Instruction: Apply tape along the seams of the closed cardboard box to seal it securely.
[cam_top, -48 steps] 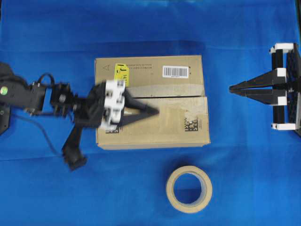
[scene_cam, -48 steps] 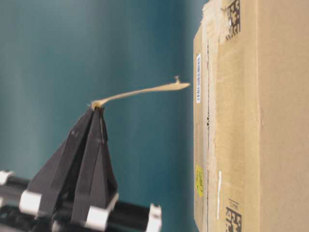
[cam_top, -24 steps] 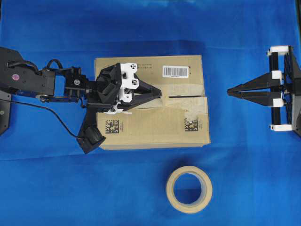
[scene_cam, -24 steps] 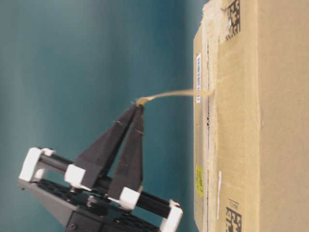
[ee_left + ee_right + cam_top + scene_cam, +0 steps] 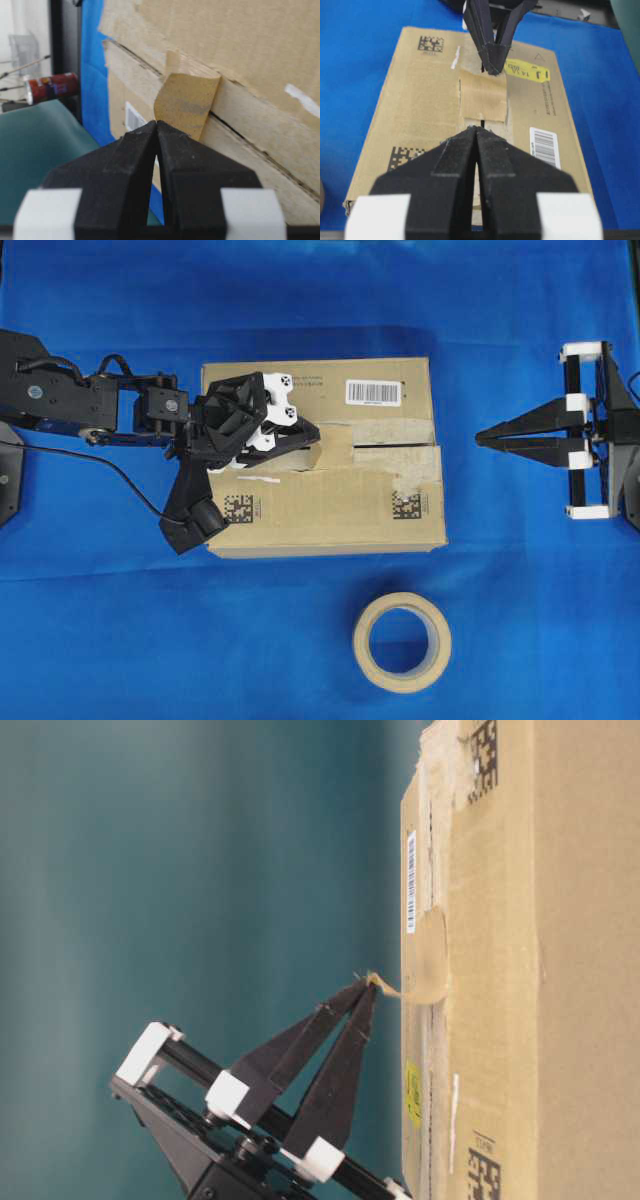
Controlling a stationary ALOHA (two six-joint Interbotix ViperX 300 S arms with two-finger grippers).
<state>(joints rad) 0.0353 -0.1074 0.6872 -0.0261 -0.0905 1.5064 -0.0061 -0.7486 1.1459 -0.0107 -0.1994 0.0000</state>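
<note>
The left claw (image 5: 316, 433), black wedge-shaped fingers with white fittings, is pinched closed on the near end of the small smooth tan-brown piece of tape (image 5: 483, 95). That piece lies mostly flat across the thin dark seam (image 5: 390, 446) of the brown rectangular cardboard box (image 5: 330, 510); only the gripped end curls up off the lid. Rough, pale torn strips of old tape (image 5: 400, 430) edge the seam. A ring-shaped beige tape roll (image 5: 402, 642) sits on the blue counter (image 5: 120, 640) just beside the box. The right claw (image 5: 482, 437) hangs closed and empty, well apart from the box. A second ago the tape hung in the air; now it is pressed down.
</note>
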